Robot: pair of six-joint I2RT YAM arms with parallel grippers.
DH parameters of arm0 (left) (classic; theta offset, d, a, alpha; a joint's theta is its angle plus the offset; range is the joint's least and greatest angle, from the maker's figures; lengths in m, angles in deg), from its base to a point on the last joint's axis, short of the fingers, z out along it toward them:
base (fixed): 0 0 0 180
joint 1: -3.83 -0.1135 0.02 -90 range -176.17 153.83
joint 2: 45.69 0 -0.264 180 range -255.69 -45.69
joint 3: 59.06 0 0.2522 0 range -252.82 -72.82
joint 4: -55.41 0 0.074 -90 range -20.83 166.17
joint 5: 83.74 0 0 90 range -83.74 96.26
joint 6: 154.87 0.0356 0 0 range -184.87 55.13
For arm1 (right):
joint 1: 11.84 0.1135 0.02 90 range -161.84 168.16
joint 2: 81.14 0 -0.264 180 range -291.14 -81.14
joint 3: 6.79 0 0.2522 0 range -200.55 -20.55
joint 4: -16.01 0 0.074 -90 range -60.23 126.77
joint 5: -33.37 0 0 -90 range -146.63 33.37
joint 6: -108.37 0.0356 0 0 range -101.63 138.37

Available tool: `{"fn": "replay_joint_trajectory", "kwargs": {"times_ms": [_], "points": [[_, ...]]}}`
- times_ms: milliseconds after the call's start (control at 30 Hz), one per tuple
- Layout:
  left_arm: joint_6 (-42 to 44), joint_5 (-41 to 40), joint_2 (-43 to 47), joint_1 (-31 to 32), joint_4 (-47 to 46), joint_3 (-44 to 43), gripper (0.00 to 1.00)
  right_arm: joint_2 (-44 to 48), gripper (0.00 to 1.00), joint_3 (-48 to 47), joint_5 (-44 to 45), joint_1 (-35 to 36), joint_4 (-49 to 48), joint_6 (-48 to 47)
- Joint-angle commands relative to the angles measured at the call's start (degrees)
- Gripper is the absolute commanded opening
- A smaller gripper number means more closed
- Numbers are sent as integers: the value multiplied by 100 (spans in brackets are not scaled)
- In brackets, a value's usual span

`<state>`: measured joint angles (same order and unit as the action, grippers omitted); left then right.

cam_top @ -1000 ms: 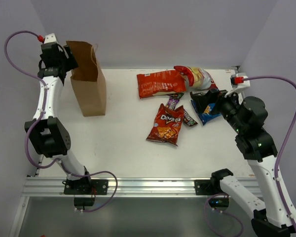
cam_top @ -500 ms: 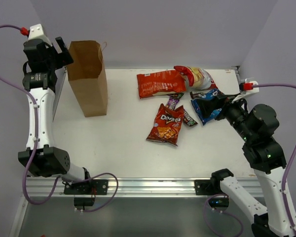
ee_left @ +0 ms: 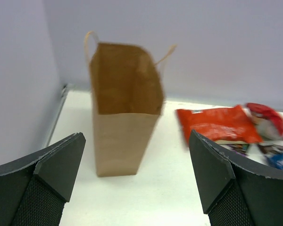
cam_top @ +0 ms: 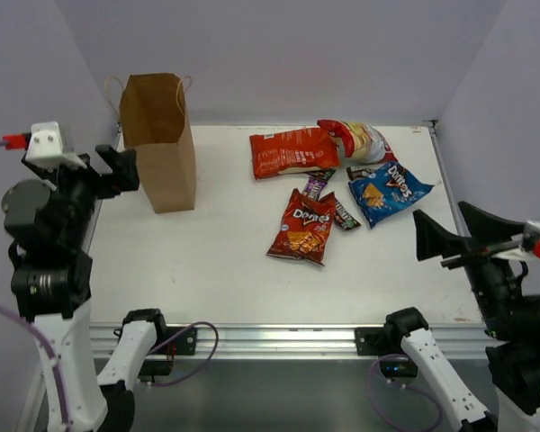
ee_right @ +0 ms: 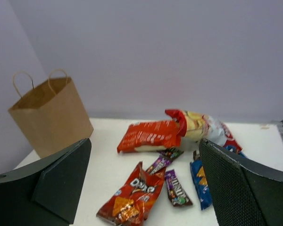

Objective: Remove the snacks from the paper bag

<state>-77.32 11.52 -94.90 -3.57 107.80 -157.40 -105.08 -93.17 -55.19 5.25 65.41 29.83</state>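
Paper bag (cam_top: 157, 144) upright, far-left on table (cam_top: 216, 261): light, creasable kraft. Snacks (cam_top: 302, 225) lie mid-right, outside the bag: crinkly, slippery, crushable, so pinch sealed edges. Left hand (cam_top: 115, 171) & right hand (cam_top: 459, 232): fingers apart, empty.

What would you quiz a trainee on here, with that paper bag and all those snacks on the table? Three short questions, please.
1. True or false: the paper bag stands upright, apart from the snacks.
2. The left hand and the right hand are: A) both open and empty; B) both shut on packets; C) both inside the bag.
3. Which packet lies nearest the front edge of the table?
Key: 1 true. 2 A. 3 the red Doritos bag.
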Motion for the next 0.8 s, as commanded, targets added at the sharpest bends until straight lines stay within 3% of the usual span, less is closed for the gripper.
{"fn": "replay_joint_trajectory", "kwargs": {"times_ms": [0,233,767], "points": [[225,213,674,466,-32,345,100,521,99,142,788,102,-179,-337],[506,-1157,1695,1144,417,793,100,1348,99,477,1122,120,-426,-821],[401,-1282,1757,1197,373,837,100,1647,99,644,1456,111,-593,-1015]]}}
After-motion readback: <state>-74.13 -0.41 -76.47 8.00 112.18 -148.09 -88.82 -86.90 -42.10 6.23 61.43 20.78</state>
